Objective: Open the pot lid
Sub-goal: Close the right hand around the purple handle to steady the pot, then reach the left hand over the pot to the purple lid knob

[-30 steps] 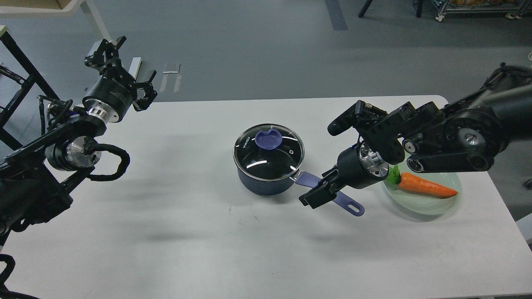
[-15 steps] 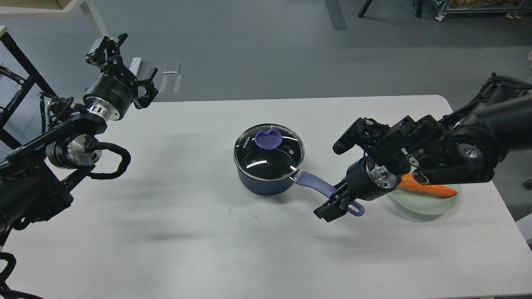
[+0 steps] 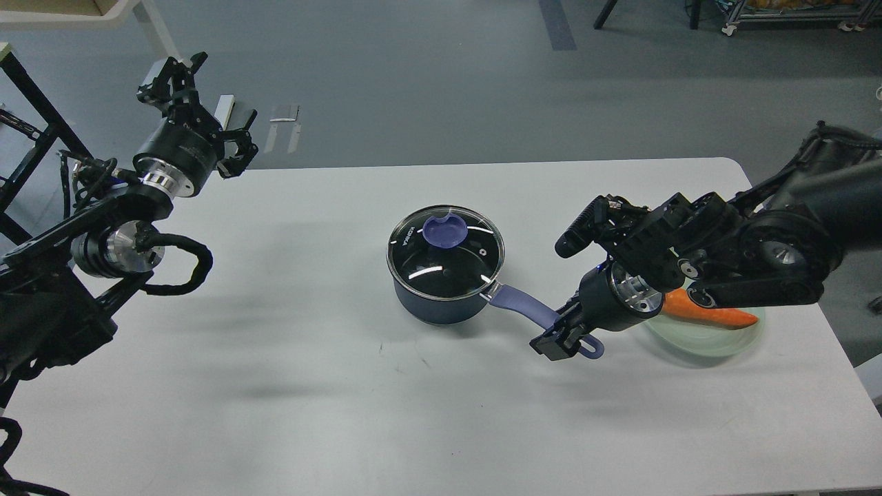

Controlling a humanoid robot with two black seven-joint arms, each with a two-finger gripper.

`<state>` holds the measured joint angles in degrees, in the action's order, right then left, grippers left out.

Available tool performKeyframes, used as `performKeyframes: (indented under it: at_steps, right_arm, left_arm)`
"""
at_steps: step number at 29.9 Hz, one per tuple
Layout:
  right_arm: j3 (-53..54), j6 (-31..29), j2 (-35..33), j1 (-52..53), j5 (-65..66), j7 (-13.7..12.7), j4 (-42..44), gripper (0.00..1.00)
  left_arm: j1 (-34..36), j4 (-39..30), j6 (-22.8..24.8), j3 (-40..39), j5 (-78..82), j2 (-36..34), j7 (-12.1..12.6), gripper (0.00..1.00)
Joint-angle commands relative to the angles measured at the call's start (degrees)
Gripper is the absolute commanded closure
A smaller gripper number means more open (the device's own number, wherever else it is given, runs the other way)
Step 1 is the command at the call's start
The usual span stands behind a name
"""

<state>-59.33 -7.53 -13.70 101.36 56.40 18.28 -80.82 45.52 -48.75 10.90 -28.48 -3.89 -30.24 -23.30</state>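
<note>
Pot lid [image 3: 446,242] sits untouched; right gripper [image 3: 559,337] has slid onto the pot handle [image 3: 534,314] at 4 o'clock, apparently clamping it, while the left gripper [image 3: 196,103] hangs open.

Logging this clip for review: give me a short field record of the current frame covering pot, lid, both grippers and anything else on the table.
pot: dark blue saucepan near table centre, upright
lid: glass lid on the pot, purple knob, not lifted
pot handle: purple, pointing toward the right arm
right gripper: at the handle's far end, grip unclear
left gripper: raised at far left, open, holding nothing
other: carrot on a pale green plate
surface: white table
</note>
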Motion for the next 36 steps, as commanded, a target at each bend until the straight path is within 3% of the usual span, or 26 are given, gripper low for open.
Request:
performKeyframes:
  at_steps: [1, 7, 12, 16, 21, 36]
  right_arm:
    - [0.0, 0.0, 0.1, 0.2, -0.5, -1.2, -0.2, 0.46]
    - [0.1, 0.0, 0.0, 0.4, -0.8, -3.2, -0.2, 0.56]
    - [0.2, -0.4, -0.6, 0.5, -1.1, -3.3, -0.7, 0.63]
    - [0.4, -0.6, -1.0, 0.5, -1.1, -3.3, -1.2, 0.74]
    - [0.8, -0.9, -1.3, 0.5, -1.2, -3.2, -1.3, 0.79]
    - [1.0, -0.9, -2.0, 0.3, -1.5, -3.2, -2.1, 0.79]
  left_arm:
    - [0.0, 0.0, 0.1, 0.0, 0.0, -0.4, 0.0, 0.01]
    - [0.1, -0.1, 0.0, 0.0, 0.0, -0.4, 0.4, 0.01]
    - [0.2, -0.1, 0.1, 0.0, 0.0, -0.3, 0.4, 0.01]
    - [0.5, -0.2, 0.1, 0.0, 0.4, -0.3, 0.5, 0.01]
    - [1.9, -0.8, 0.5, 0.4, 7.4, -0.3, 2.2, 0.01]
    - [5.1, -20.0, -4.0, 0.9, 63.8, 0.7, 1.9, 0.01]
